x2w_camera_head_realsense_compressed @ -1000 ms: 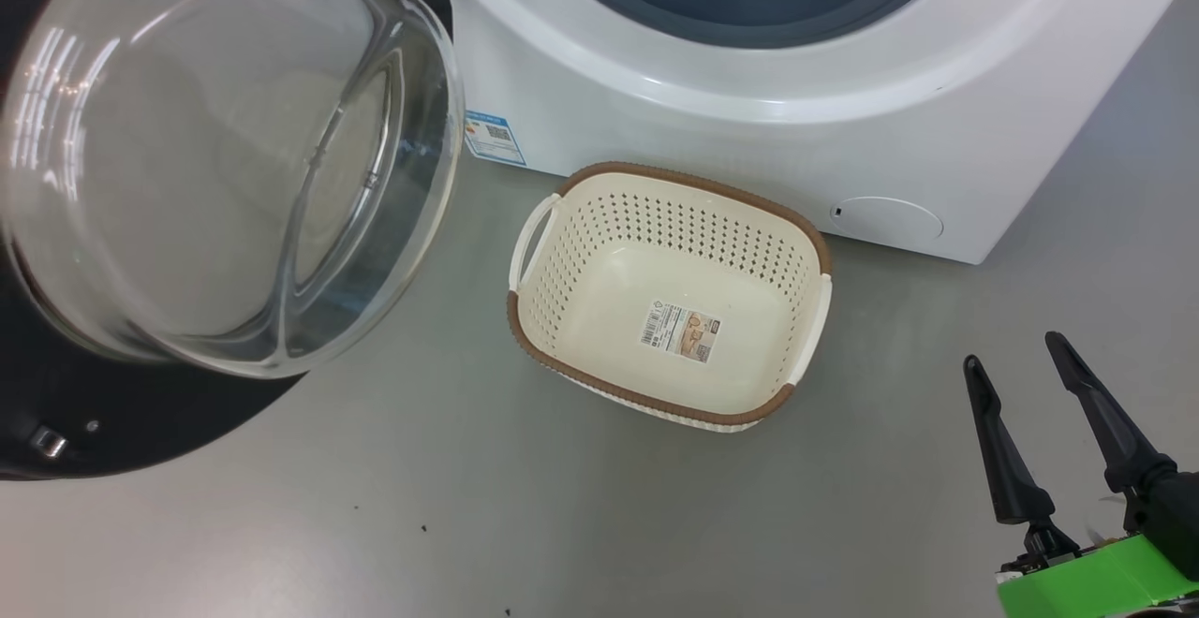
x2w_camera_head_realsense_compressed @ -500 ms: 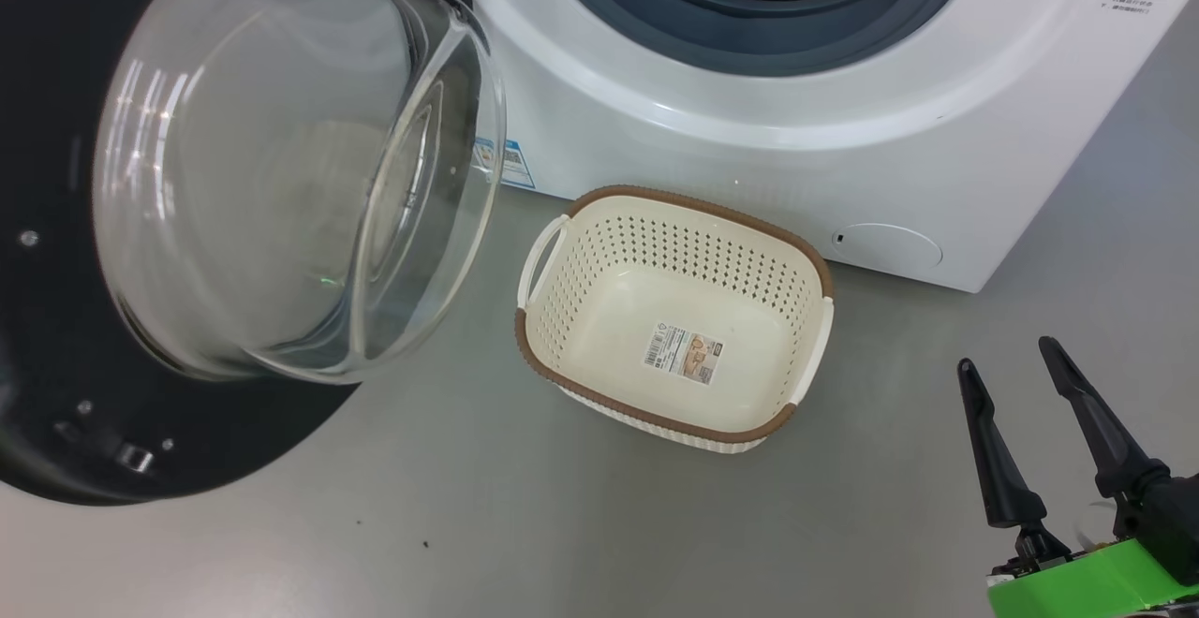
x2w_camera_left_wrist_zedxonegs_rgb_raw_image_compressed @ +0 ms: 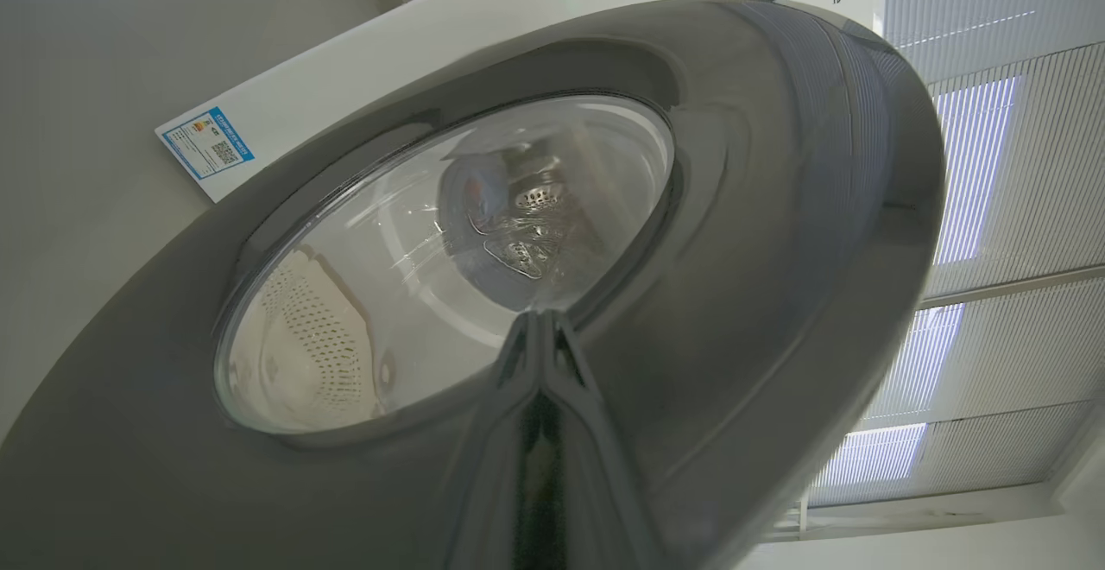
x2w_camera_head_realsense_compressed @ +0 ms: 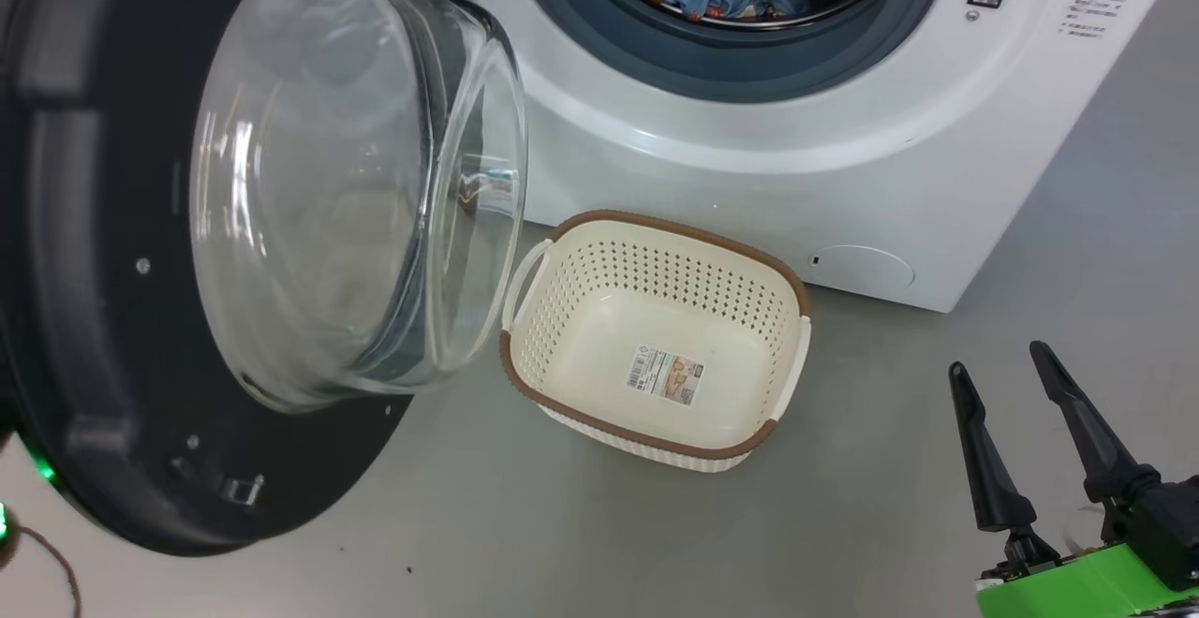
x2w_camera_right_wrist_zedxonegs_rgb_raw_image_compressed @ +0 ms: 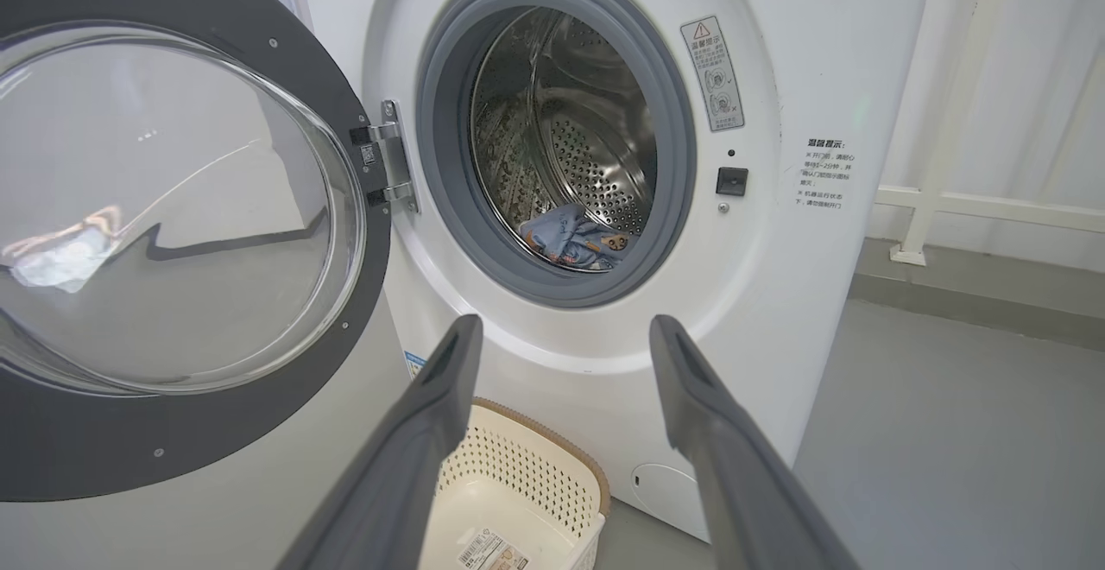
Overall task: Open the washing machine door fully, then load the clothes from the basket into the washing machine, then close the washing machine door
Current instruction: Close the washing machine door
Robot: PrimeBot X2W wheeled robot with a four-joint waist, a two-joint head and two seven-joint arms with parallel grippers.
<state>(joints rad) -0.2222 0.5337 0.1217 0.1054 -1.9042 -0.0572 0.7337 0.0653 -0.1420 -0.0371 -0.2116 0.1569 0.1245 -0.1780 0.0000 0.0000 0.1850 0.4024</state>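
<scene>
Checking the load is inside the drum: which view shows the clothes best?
Right wrist view: the whole drum opening shows, the clothes lying low inside. The head view has them larger but cut by its top edge. The left wrist view faces the washing machine door; clothes unclear.

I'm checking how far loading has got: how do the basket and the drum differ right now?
The basket is empty but for a sticker on its bottom; the drum holds the clothes. The basket is cream plastic with a brown rim; the drum is shiny steel. The basket opens upward on the floor; the drum opens sideways. Both have perforated walls.
</scene>
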